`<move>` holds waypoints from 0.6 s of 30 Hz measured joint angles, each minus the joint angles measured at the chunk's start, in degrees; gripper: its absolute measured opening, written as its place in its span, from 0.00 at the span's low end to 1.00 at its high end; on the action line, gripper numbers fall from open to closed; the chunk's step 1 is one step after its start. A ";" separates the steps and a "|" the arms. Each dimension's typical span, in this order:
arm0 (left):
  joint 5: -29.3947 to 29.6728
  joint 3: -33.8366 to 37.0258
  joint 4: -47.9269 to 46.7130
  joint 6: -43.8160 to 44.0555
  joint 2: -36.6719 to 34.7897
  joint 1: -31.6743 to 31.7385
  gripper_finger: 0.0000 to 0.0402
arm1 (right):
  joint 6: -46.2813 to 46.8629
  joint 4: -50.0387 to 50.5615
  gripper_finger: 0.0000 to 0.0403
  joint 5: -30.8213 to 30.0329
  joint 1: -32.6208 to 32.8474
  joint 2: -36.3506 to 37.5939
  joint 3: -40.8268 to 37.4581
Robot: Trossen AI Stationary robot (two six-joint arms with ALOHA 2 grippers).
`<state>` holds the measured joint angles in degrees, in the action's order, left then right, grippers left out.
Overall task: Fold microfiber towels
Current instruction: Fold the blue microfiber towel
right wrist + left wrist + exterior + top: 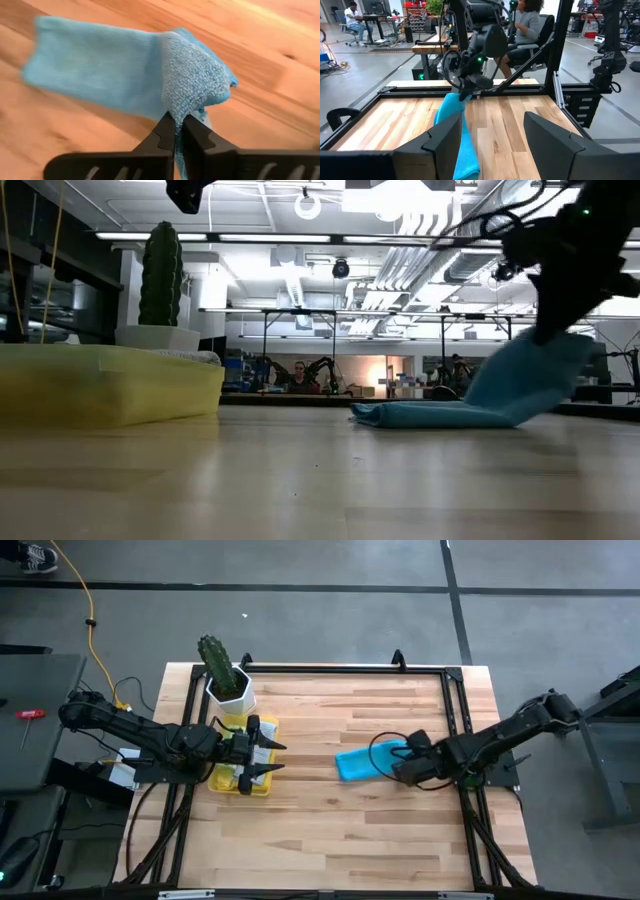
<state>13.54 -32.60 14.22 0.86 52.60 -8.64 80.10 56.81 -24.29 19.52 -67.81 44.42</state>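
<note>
Towel [357,762] on tabletop [330,830], right of centre, one end lifted in right hand [400,768]. Tray [243,780] at left side, left hand [262,758] over it. Cactus pot [230,690] behind tray, near far-left corner.

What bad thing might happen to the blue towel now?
The right gripper pinches only a small bunch at one edge of the light blue towel, so it might slip free while being lifted. The rest still drags on the table, so the fold could come out crooked or bunched. The left gripper waits open over the yellow tray, too far off to help hold the cloth.
</note>
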 joint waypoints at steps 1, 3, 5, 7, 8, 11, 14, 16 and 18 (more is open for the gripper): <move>0.00 0.00 0.00 0.00 0.00 0.00 0.50 | -0.67 -1.82 0.00 -0.23 -0.23 -0.19 0.09; 0.02 0.00 0.00 0.00 0.00 -0.01 0.50 | -2.40 -6.34 0.00 -0.17 -0.79 -0.50 0.10; 0.04 0.00 -0.01 0.00 0.00 -0.02 0.50 | -4.22 -10.76 0.00 -0.61 -1.45 -0.48 0.11; 0.13 0.00 -0.05 0.00 0.00 -0.01 0.50 | -6.52 -14.40 0.00 -1.21 -2.03 -0.49 0.13; 0.16 -0.01 -0.36 0.08 0.00 0.00 0.50 | -7.23 -15.43 0.00 -1.38 -2.36 -0.44 0.16; 1.10 -0.04 -3.68 1.97 0.77 -0.02 0.50 | -8.50 -15.62 0.00 -1.62 -3.34 -0.44 0.18; 3.59 -0.04 -5.04 1.23 4.75 0.57 0.49 | -9.34 -15.50 0.00 -1.62 -3.95 -0.44 0.18; 3.16 -0.64 -4.56 -0.10 9.07 1.64 0.46 | -9.63 -15.51 0.00 -1.63 -4.28 -0.44 0.18; 1.91 -1.77 -4.81 -0.90 14.15 2.87 0.40 | -9.67 -15.51 0.00 -1.87 -4.50 -0.36 0.18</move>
<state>15.45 -34.37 9.41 -0.04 66.75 -5.77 70.42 41.30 -26.16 15.02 -68.18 44.60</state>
